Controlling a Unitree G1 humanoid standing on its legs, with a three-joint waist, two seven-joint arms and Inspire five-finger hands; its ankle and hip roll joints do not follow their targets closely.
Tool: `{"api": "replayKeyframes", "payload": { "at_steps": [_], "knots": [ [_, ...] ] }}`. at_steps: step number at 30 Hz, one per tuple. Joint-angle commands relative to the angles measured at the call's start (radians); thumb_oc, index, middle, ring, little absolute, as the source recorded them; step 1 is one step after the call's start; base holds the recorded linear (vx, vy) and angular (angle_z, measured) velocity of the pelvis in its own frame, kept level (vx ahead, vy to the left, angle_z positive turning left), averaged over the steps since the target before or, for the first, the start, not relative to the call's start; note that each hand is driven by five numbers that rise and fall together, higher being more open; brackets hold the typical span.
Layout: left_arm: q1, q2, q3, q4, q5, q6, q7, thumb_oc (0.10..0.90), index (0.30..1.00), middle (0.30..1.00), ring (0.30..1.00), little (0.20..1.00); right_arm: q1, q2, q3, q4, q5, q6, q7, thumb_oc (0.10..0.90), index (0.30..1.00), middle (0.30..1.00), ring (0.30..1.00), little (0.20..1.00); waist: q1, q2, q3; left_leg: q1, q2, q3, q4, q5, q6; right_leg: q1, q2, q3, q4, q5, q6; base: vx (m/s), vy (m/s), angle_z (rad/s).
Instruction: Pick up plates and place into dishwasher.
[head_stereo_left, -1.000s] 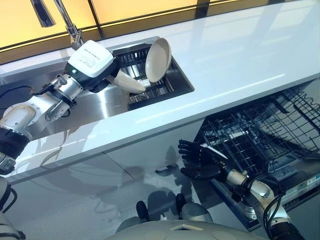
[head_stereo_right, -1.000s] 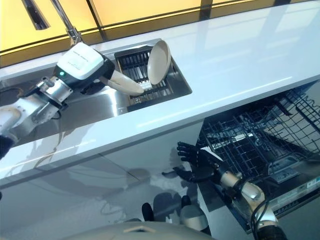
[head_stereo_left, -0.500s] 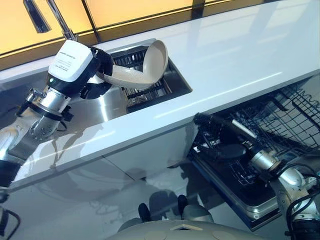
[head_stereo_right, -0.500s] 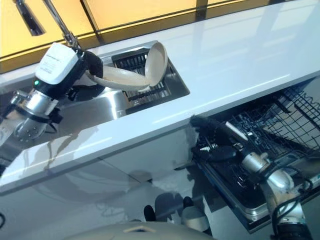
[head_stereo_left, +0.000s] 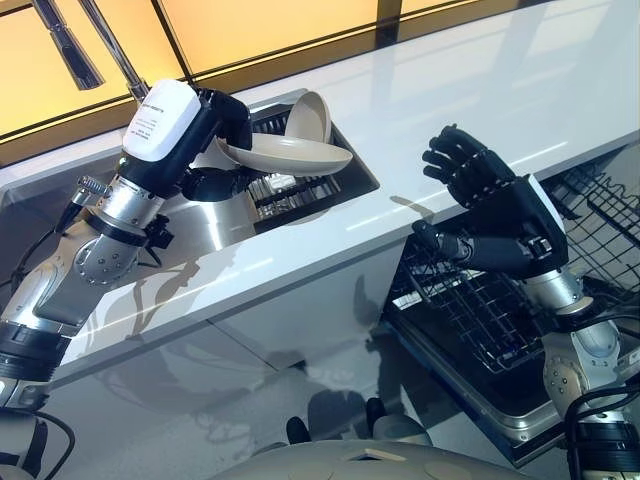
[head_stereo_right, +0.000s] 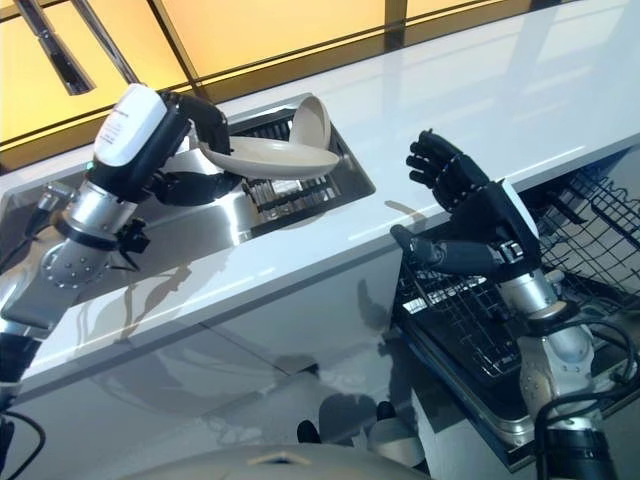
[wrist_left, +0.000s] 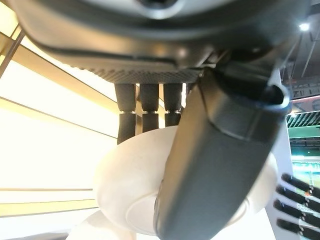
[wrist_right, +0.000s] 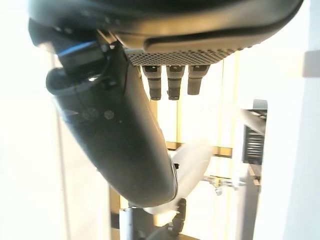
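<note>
- Right now your left hand has a cream plate pinched by its rim; in the left wrist view the fingers lie along one face of the plate and the thumb presses on the other.
- You hold that plate steeply tilted, up in the air over the sink, with its free edge pointing toward the white counter.
- A second plate stands on edge in the dark rack inside the sink, just behind the one you hold; whether the two touch cannot be told.
- Your right hand is up over the front edge of the counter, fingers spread and only loosely bent, thumb out to the side, and it holds nothing.
- Below that hand the dishwasher is open, and its wire basket is pulled out under the counter edge.
- A tall tap rises at the back of the sink, beside your left arm.
- Amber panels run along the wall behind the counter.
</note>
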Motion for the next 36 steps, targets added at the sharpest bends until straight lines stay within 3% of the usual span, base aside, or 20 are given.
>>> {"api": "replayKeyframes", "payload": {
  "at_steps": [1,3,5,7,9,18,27,36],
  "knots": [
    [-0.179,-0.001,0.067,-0.015,-0.128,0.013,0.041,0.1,0.3,0.3,0.3,0.2,-0.117,-0.025,-0.052,-0.105,0.0,-0.179,-0.079,0.8,0.9,0.9,0.9,0.9,0.011,-0.02,-0.072,0.047,-0.055,-0.055,0.009,-0.128,0.028,-0.013,0.062,0.016,0.073,-0.092,0.044,0.0,0.0,0.0],
    [-0.191,-0.005,0.056,-0.019,-0.154,0.015,0.027,0.1,0.3,0.3,0.3,0.2,-0.122,-0.039,-0.055,-0.107,-0.089,-0.229,-0.149,0.8,0.9,0.9,0.9,0.9,0.013,-0.022,-0.073,0.046,-0.056,-0.058,0.009,-0.127,0.028,-0.012,0.061,0.015,0.071,-0.091,0.045,0.0,0.0,0.0],
    [-0.206,-0.016,0.04,-0.027,-0.191,0.016,0.006,0.1,0.3,0.3,0.3,0.2,-0.134,-0.076,-0.057,-0.094,-0.301,-0.294,-0.284,0.8,0.9,0.9,0.9,0.9,0.016,-0.024,-0.075,0.045,-0.057,-0.062,0.009,-0.127,0.028,-0.012,0.061,0.013,0.069,-0.089,0.046,-0.02,0.003,0.0],
    [-0.221,-0.017,0.026,-0.038,-0.209,0.023,-0.002,0.1,0.3,0.3,0.3,0.2,-0.144,-0.113,-0.046,-0.095,-0.353,-0.296,-0.343,0.8,0.9,0.9,0.9,0.9,0.017,-0.024,-0.077,0.045,-0.057,-0.064,0.008,-0.125,0.027,-0.012,0.062,0.014,0.068,-0.087,0.046,0.0,0.0,0.0],
    [-0.232,-0.027,0.013,-0.042,-0.216,0.016,-0.009,0.1,0.3,0.3,0.3,0.2,-0.157,-0.147,-0.036,-0.08,-0.494,-0.304,-0.418,0.8,0.9,0.9,0.9,0.9,0.023,-0.027,-0.078,0.044,-0.058,-0.07,0.008,-0.126,0.026,-0.01,0.062,0.013,0.067,-0.086,0.046,0.0,0.0,0.0],
    [-0.331,-0.005,-0.092,-0.078,-0.28,0.047,-0.049,0.1,0.3,0.3,0.3,0.2,-0.263,-0.35,0.045,-0.069,-0.96,-0.164,-0.687,0.8,0.9,0.9,0.9,0.9,0.035,-0.04,-0.085,0.042,-0.06,-0.081,0.007,-0.124,0.025,-0.01,0.061,0.008,0.067,-0.081,0.049,-0.02,-0.011,0.01],
    [-0.41,-0.008,-0.179,-0.093,-0.318,0.032,-0.05,0.1,0.3,0.3,0.3,0.2,-0.423,-0.428,0.189,-0.058,-0.939,-0.064,-0.647,0.8,0.9,0.9,0.9,0.9,0.051,-0.05,-0.091,0.041,-0.058,-0.088,0.007,-0.122,0.021,-0.006,0.061,0.004,0.066,-0.08,0.05,0.0,0.0,0.0],
    [-0.416,-0.036,-0.211,-0.096,-0.321,0.043,-0.078,0.1,0.3,0.3,0.3,0.2,-0.44,-0.403,0.208,-0.045,-0.909,-0.091,-0.687,0.8,0.9,0.9,0.9,0.9,0.053,-0.052,-0.091,0.042,-0.059,-0.094,0.006,-0.124,0.024,-0.005,0.063,0.004,0.065,-0.08,0.05,0.0,0.0,0.0]
  ]
}}
